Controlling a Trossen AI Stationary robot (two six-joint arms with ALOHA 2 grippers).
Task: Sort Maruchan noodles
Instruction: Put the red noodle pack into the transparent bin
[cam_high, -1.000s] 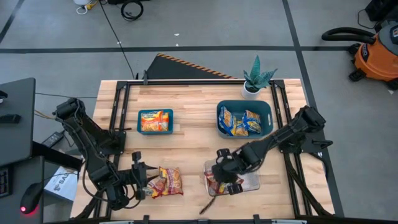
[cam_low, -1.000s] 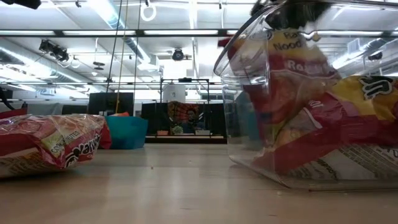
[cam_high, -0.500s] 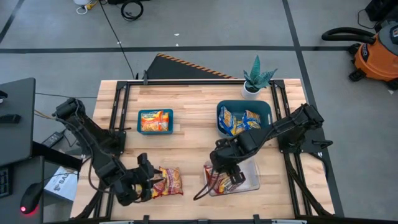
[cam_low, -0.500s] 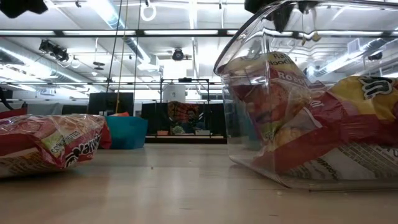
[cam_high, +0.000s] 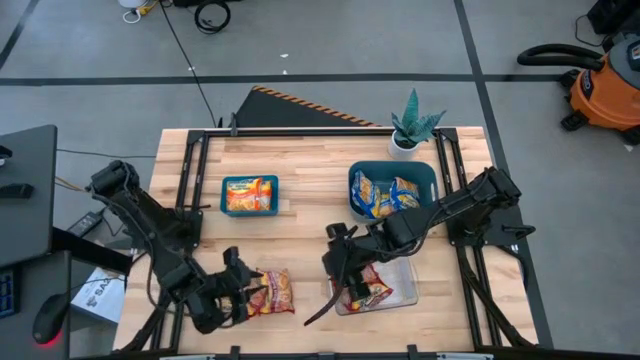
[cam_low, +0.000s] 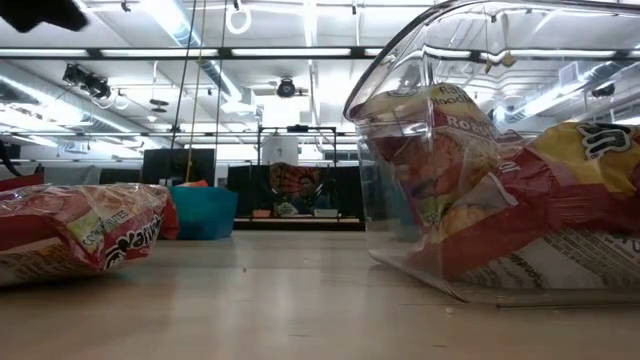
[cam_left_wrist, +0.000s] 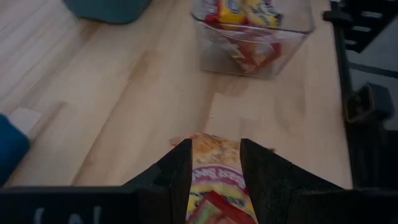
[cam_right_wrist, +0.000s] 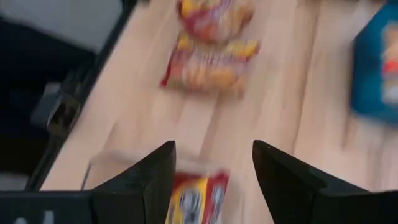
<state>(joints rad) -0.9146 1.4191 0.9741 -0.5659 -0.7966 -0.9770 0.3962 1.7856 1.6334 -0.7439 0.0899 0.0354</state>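
Red-and-yellow noodle packet (cam_high: 270, 292) lies lower left on the desk (cam_high: 310, 215), below the left claw's (cam_left_wrist: 214, 163) parted fingers. Right claw (cam_high: 337, 262) hovers wide, empty. Glossy plastic might slip.

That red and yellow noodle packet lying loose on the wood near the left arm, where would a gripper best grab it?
Probably by one of its thin crimped ends. The red-and-yellow packet lies flat on the table, so a low approach from the left gripper side suits it. In the left wrist view that gripper's open fingers are still well above the packet, and must come down to pinch it.
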